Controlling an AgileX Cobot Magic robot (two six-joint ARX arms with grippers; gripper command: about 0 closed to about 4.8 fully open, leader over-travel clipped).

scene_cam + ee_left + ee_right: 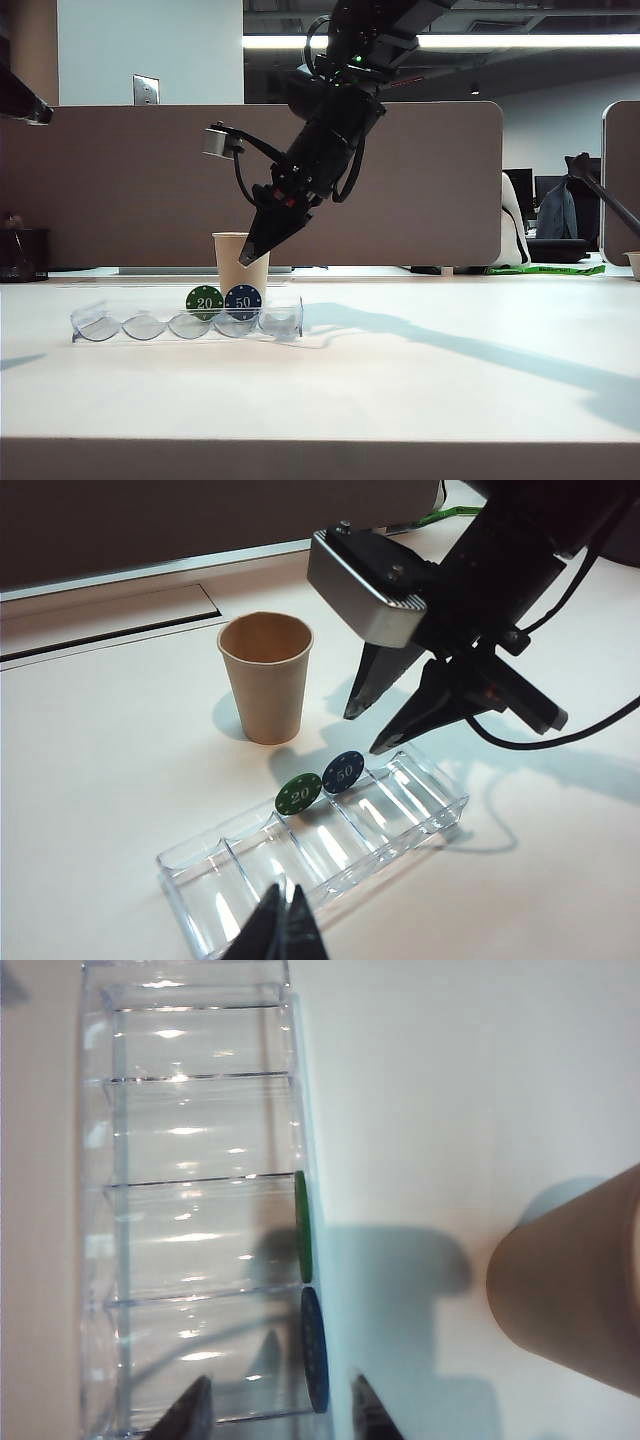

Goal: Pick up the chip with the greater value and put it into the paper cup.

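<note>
The dark-blue chip marked 50 (243, 301) (343, 771) stands on edge in the clear tray (140, 327), beside the green chip marked 20 (205, 301) (298, 794). Just behind them is the tan paper cup (232, 250) (265, 675), upright and empty. My right gripper (250, 258) (362, 733) (280, 1405) points down, open, just above the blue chip (315, 1350), one finger on each side of its line, holding nothing. My left gripper (285, 925) hangs shut and empty well off to the side of the tray.
The wavy clear tray (400, 810) (190, 1160) has several empty slots. A beige partition (120, 180) closes the back of the table. The right arm's cable (560, 735) loops around its wrist.
</note>
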